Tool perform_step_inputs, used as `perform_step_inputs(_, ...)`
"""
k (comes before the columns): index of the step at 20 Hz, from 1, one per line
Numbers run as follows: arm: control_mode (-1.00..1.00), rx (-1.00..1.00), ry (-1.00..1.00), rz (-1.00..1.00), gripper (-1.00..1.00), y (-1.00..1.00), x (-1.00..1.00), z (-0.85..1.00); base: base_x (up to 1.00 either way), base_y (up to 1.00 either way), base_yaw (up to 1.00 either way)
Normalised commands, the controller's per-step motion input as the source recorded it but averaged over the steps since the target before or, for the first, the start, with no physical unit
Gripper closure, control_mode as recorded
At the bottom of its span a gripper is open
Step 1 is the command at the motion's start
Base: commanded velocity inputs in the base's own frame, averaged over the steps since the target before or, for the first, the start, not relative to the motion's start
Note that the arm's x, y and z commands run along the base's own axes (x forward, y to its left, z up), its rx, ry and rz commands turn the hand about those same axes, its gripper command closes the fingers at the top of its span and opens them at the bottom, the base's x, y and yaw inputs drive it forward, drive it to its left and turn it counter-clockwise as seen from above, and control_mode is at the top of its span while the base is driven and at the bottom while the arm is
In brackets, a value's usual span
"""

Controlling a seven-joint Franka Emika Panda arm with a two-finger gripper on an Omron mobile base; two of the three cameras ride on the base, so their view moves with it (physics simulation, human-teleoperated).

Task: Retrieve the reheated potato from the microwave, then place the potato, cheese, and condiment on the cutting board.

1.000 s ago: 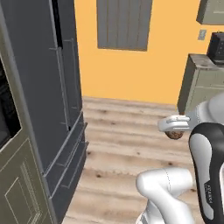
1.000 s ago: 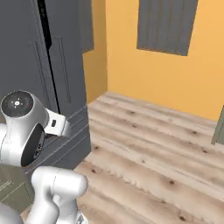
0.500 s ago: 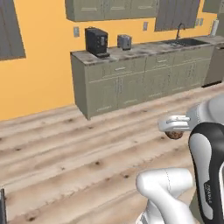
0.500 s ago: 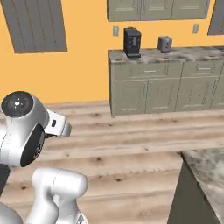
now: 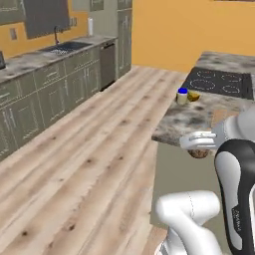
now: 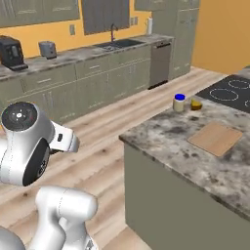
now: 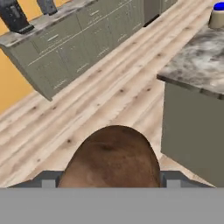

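While clamped on the potato, hand (jaws wide), above wooden floor.

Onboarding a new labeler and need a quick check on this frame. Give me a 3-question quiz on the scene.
1. True or false: the cutting board already holds the cheese.
2. What does the end effector grip? A) the cheese B) the potato C) nothing
3. Which task item stands right beside the cheese on the island counter?
Key: 1 false, the board is bare; 2 B; 3 the condiment, the blue-lidded jar.
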Motion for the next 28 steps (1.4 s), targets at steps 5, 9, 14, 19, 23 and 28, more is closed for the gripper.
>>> perform_step_inputs(5,1.00,0.00,0.00,0.00,1.00,0.00,0.00,0.00,0.00,0.01,-1.00)
perform_step_inputs(9,1.00,0.00,0.00,0.00,1.00,0.00,0.00,0.00,0.05,0.01,-0.81)
perform_step_inputs(14,1.00,0.00,0.00,0.00,1.00,0.00,0.00,0.00,0.12,0.01,-0.16)
perform_step_inputs(19,1.00,0.00,0.00,0.00,1.00,0.00,0.00,0.00,0.48,0.06,-0.03)
perform_step_inputs(23,1.00,0.00,0.00,0.00,1.00,0.00,0.00,0.00,0.68,0.00,0.00)
perform_step_inputs(28,1.00,0.00,0.00,0.00,1.00,0.00,0.00,0.00,0.50,-0.08,0.01)
